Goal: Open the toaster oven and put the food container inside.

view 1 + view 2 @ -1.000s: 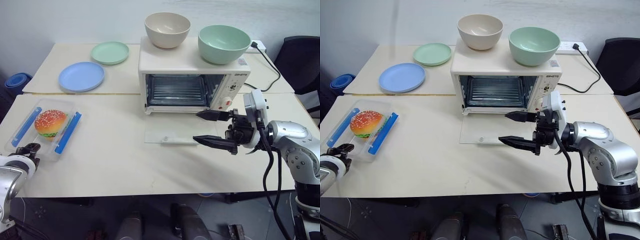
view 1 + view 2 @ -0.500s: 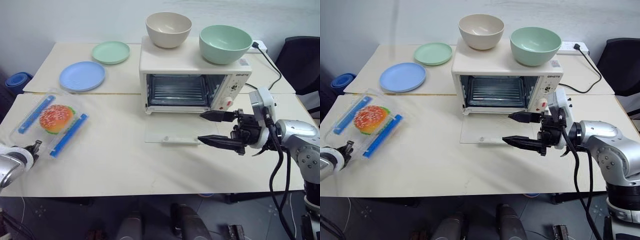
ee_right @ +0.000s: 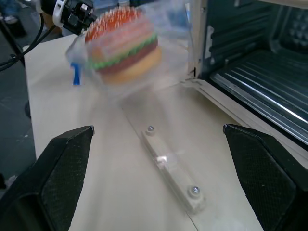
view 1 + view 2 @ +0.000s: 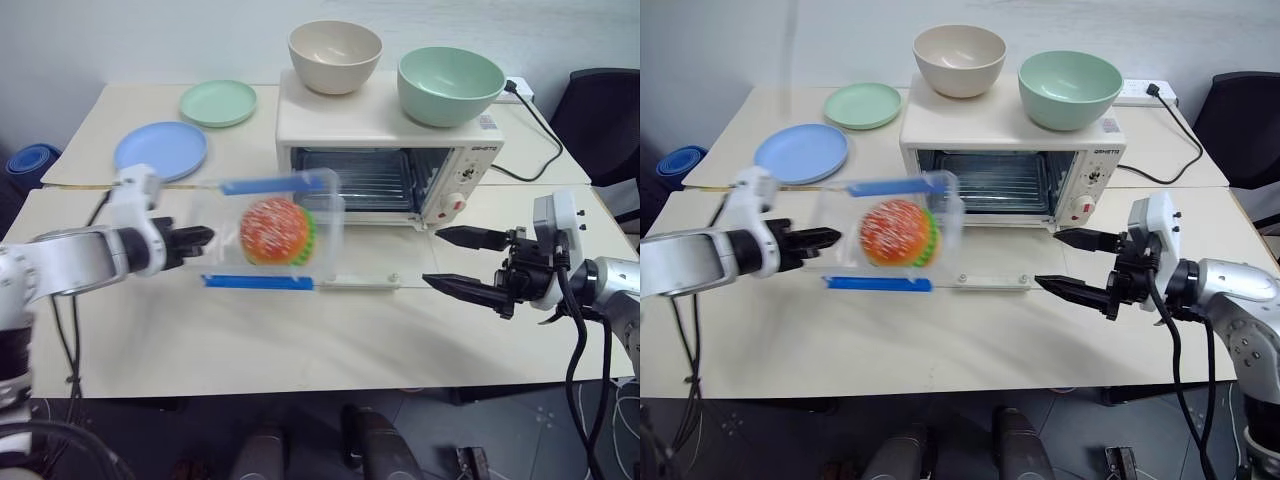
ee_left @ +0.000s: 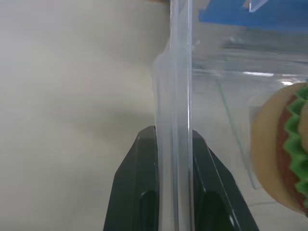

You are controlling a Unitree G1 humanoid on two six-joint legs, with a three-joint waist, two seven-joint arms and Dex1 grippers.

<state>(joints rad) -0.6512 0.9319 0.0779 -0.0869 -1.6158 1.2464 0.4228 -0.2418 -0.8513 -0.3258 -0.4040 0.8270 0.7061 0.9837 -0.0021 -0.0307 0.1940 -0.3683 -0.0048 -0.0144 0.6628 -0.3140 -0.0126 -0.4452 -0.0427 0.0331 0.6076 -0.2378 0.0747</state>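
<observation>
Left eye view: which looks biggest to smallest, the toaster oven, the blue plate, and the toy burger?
1. toaster oven
2. blue plate
3. toy burger, though it is held up nearer the camera, so it looks bigger than it would lying on the table.

The cream oven (image 4: 388, 150) stood with its glass door (image 4: 350, 268) dropped flat. The clear container (image 4: 268, 232), blue-clipped with a burger (image 4: 277, 231) inside, hung roughly level before it.

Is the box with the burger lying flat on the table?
No, the left gripper holds the food container up off the table, roughly level in front of the toaster oven.
</observation>
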